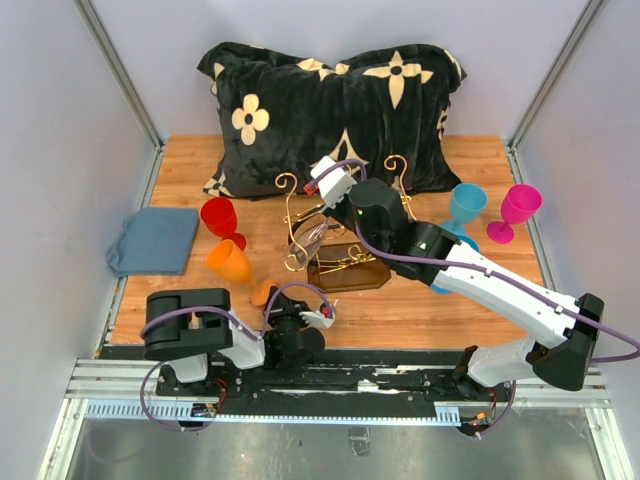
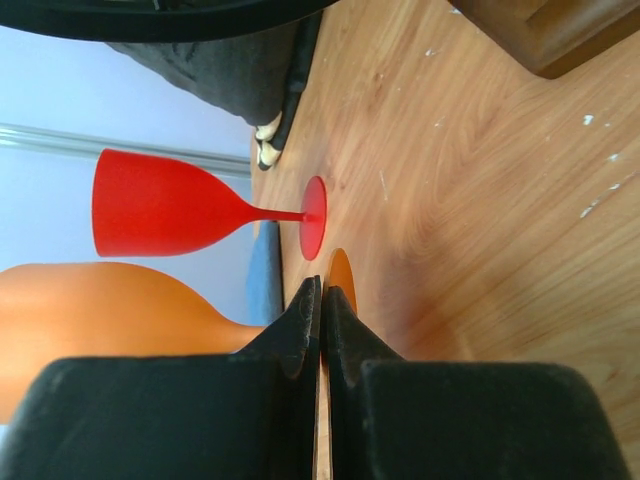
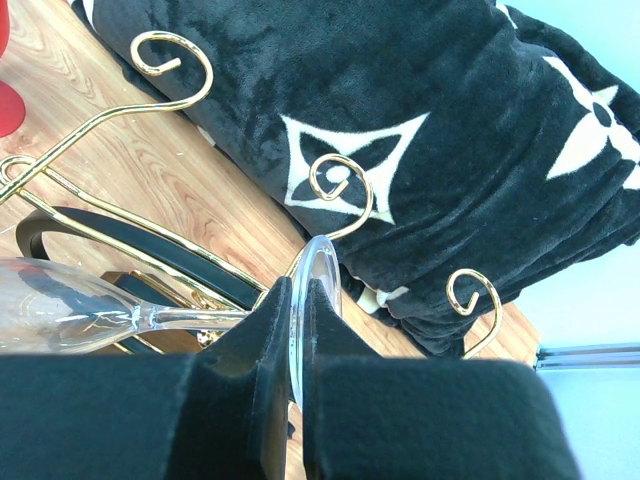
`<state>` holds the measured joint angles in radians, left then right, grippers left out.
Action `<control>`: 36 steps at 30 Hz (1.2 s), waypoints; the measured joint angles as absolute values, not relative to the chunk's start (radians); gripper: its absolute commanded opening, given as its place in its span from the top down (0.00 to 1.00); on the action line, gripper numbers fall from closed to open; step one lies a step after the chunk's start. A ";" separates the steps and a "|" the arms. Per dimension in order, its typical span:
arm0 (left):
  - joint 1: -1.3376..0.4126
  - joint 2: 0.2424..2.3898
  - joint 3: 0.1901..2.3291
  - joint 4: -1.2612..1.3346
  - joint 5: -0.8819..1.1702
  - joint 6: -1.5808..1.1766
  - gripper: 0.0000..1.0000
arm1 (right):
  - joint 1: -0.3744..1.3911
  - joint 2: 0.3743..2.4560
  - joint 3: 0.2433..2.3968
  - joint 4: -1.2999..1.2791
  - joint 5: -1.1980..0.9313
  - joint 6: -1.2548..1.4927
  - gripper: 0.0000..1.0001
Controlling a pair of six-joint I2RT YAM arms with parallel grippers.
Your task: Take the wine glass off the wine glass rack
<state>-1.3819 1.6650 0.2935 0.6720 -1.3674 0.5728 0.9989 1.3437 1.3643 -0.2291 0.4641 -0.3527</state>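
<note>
- At the middle of the counter point(image 1: 400, 312), the right gripper point(image 3: 296, 310) was clamped on the thin disc foot of the wine glass point(image 3: 70, 315), one finger on either face of it.
- The glass hung tilted at the wine glass rack point(image 1: 352, 274), bowl low and toward the rack's front left, foot up beside a gold scroll.
- Step in hand, by my reading: the grasp was made and the lift-out was under way or about to start. I could not tell from either view whether the stem was free of the black rails.
- The next move probably calls for drawing the foot out along the rails, clear of the curled tips, before swinging away. The grip sat on the rim only, so slow travel seems wise.
- The left gripper point(image 2: 322, 300) was closed on the foot of an orange goblet point(image 1: 232, 262), low over the counter.
- Materials:
- The glass was clear, thin-walled and smooth, likely slippery.
- The rack was gold wire with spiral ends and glossy curved black rails, on a dark brown base.
- The counter was wood-grain plank.
- A black plush pillow point(image 1: 330, 100) with cream flower motifs lay behind the rack.
- A matte red goblet point(image 1: 220, 218) stood to the left.
</note>
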 measured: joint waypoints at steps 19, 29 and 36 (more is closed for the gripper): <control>-1.384 2.107 0.327 1.509 -1.345 1.105 1.00 | 0.999 1.353 1.367 -0.218 0.464 -0.353 0.99; -1.384 2.076 0.363 1.356 -1.299 1.020 1.00 | 0.999 1.353 1.368 -0.218 0.464 -0.353 0.99; -1.383 1.915 0.507 0.776 -1.239 0.657 0.99 | 0.999 1.353 1.368 -0.218 0.464 -0.354 0.99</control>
<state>-1.3834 1.9148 0.5068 0.7761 -1.2388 0.6567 0.9989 1.3525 1.3678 -0.2180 0.4641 -0.3542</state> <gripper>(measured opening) 0.021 0.040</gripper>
